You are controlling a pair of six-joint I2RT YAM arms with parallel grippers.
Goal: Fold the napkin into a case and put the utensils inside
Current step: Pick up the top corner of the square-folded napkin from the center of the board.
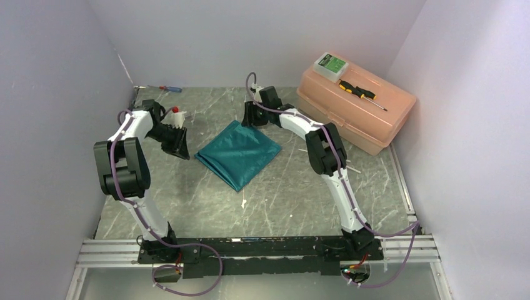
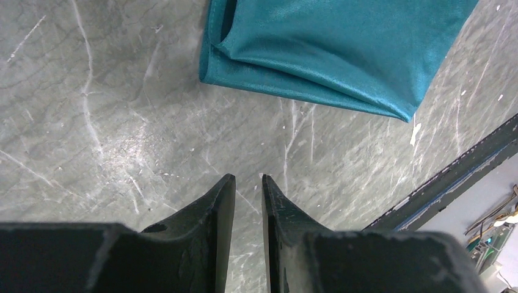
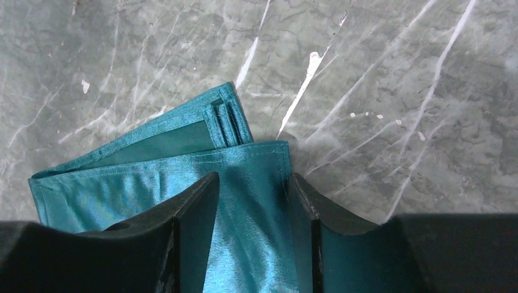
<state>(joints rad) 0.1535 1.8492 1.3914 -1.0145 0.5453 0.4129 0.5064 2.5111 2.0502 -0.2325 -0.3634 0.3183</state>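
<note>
Jaws of our right gripper (image 3: 251, 178) stand apart, straddling the napkin (image 3: 122, 183) at one corner, with cloth lying between them. Our left gripper (image 2: 248, 178) keeps a narrow, empty gap; the napkin lies ahead, apart from it.

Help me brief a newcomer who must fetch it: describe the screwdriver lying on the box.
Find the peach plastic box at the far right of the table. On its lid, beside a small green-labelled case, lies the screwdriver. Its yellow-and-black handle sets it apart from the red-and-blue screwdriver at the table's far left.
</note>
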